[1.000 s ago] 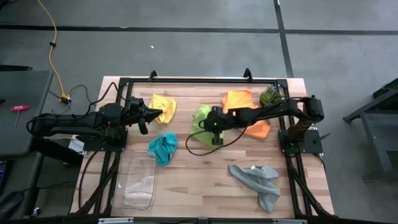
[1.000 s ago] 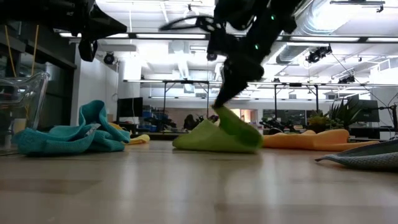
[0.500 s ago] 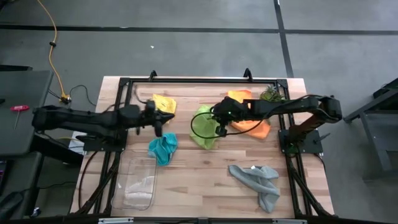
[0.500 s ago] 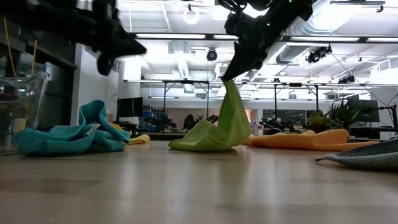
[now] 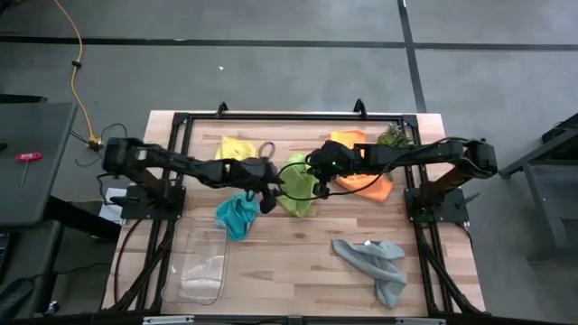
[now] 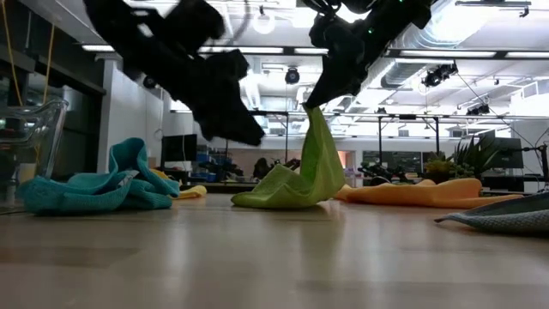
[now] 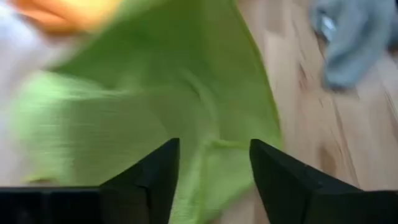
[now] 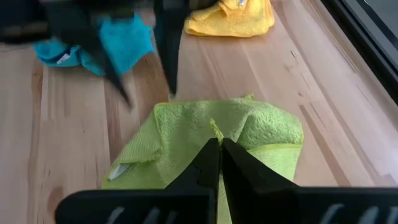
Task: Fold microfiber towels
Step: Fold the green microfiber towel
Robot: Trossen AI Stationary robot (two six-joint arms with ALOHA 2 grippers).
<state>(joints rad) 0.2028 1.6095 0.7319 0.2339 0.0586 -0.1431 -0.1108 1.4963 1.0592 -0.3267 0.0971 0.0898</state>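
Observation:
The lime green towel (image 5: 296,185) is drawn up into a peak near the table's middle, and my right gripper (image 6: 310,105) is shut on its top. My left gripper (image 5: 268,200) hovers open just left of this towel and above the table. In the left wrist view its two fingers (image 7: 155,177) frame the green cloth (image 7: 186,106) without visibly touching it. The yellow towel (image 5: 237,149), the teal towel (image 5: 237,215), the orange towel (image 5: 363,170) and the grey towel (image 5: 375,264) lie crumpled on the wood. My right gripper pinches a raised bit of the lime green towel's edge (image 8: 214,129) between its two shut fingers, coming slanting down from the table's right. The cloth hangs below the fingers as a steep peak (image 6: 319,154), while its lower part (image 6: 270,196) stays heaped on the table.
A clear plastic tray (image 5: 203,266) lies at the near left. A small green plant (image 5: 391,138) stands at the far right, beside the orange towel. A black frame (image 5: 271,117) runs around the table. Bare wood (image 5: 289,271) shows between the tray and the grey towel.
My left gripper has swept from the yellow towel toward the table's right, down to the lime green towel, and has opened. My right gripper has pulled the green towel's pinched part up, so the cloth went from a low peak to a taller one, its base staying put.

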